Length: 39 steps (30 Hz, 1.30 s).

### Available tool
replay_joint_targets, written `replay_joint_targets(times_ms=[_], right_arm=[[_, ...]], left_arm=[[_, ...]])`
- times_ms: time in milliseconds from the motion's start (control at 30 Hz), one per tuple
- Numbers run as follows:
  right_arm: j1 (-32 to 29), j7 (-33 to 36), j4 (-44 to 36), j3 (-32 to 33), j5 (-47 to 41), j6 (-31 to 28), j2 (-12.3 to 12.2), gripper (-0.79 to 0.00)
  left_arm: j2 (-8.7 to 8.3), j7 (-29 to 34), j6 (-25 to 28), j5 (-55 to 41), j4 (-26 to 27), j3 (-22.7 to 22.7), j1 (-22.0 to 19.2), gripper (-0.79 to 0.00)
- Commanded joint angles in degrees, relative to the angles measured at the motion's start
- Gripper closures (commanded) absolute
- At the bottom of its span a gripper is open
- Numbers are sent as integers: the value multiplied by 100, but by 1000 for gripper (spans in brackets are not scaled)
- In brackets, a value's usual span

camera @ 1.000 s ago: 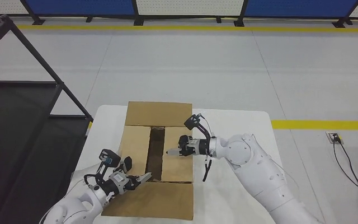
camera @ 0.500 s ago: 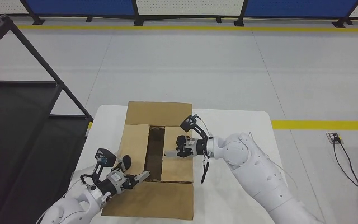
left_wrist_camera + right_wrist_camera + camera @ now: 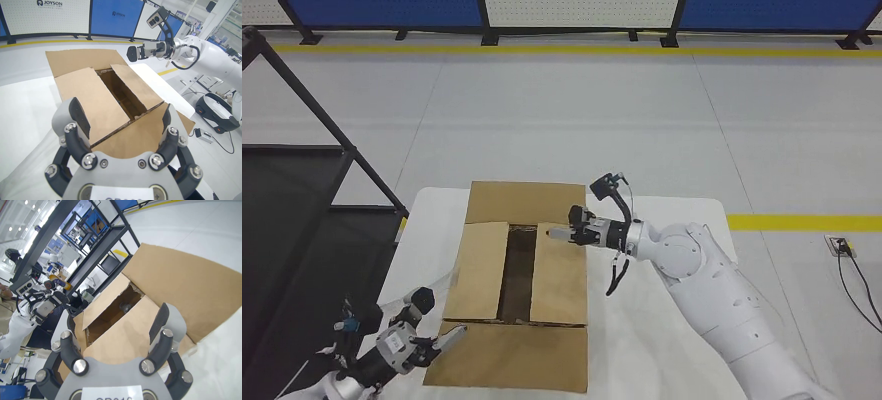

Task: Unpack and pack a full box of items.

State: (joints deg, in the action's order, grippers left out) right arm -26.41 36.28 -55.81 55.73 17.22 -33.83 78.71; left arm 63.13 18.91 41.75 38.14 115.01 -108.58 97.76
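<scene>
Currently both grippers' jaws gape wide, holding nothing; the box (image 3: pixel 482 270) sits just ahead of the left gripper (image 3: pixel 440 342) and under the right gripper (image 3: pixel 560 233), its long gap between flaps (image 3: pixel 560 285) pointing away across the bench (image 3: pixel 627 345)

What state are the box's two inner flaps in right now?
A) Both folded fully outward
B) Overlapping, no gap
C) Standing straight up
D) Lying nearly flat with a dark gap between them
D: in the top view the box has its two inner flaps lying almost flat over the opening, with a dark slot left open between them.
</scene>
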Motion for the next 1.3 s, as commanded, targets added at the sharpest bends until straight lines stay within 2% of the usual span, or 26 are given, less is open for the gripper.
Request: replay_joint_targets(times_ms=[0, 100, 367, 600, 633, 767, 867, 1067, 1267], right_arm=[[37, -44, 93, 22, -9, 48, 1, -785], [37, -44, 93, 22, -9, 48, 1, -785], [37, -44, 93, 22, -9, 48, 1, -785], [163, -971, 622, 39, 7, 905, 103, -785], [237, -1146, 775, -9, 81, 1063, 139, -785], [561, -1287, 1489, -211, -114, 1104, 317, -785], [827, -1307, 2087, -360, -275, 1100, 474, -785], [1199, -1076, 3032, -562, -659, 742, 771, -785], [1399, -680, 3584, -588, -1070, 205, 979, -785]], left_arm=[[-6, -169, 308, -279, -129, -267, 292, -785], [-47, 20, 884, -597, -294, -558, 634, -785], [-47, 20, 884, -597, -294, -558, 634, -785], [-53, 260, 234, -589, -490, -188, 452, -785], [-61, 368, 185, -585, -529, -151, 429, -785], [-106, 849, 110, -646, -688, -81, 399, -785], [-147, 1199, 234, -936, -807, -58, 430, -785], [-273, 2274, 526, -1726, -959, 45, 455, -785], [-405, 3124, 818, -2668, -931, 248, 396, -785]])
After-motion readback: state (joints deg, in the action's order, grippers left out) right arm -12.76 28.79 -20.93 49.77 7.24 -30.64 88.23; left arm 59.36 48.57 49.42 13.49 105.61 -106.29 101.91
